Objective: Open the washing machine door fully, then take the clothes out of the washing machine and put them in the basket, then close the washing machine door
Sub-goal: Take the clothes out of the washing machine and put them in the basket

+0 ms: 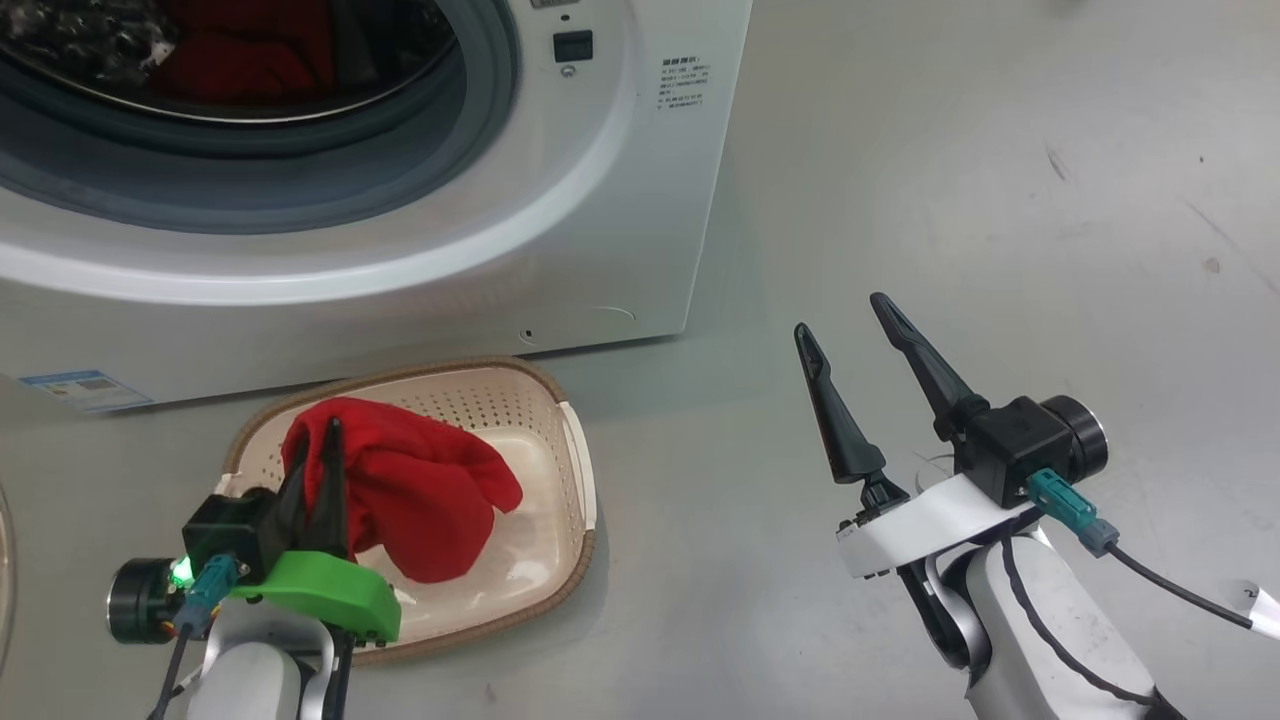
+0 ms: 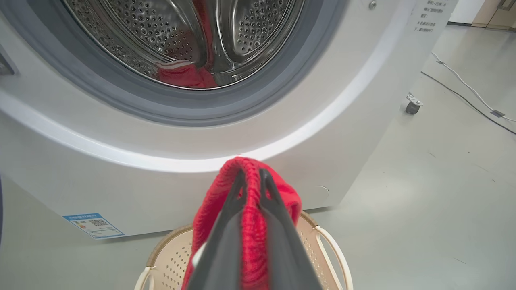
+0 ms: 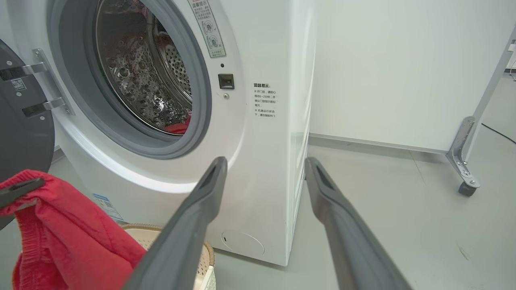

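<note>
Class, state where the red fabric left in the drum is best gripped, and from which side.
Probably its near fold: the red fabric lies low behind the grey seal. Come straight in through the washing machine's open front; drum walls close other sides.

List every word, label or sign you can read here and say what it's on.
"温馨提示:" heads the printed notice on the washing machine front; its smaller lines are unreadable.
Blue label, low on the front: too small.
Red-headed sticker beside the drum: blurred.
QR sticker on the washing machine door: unreadable.
</note>
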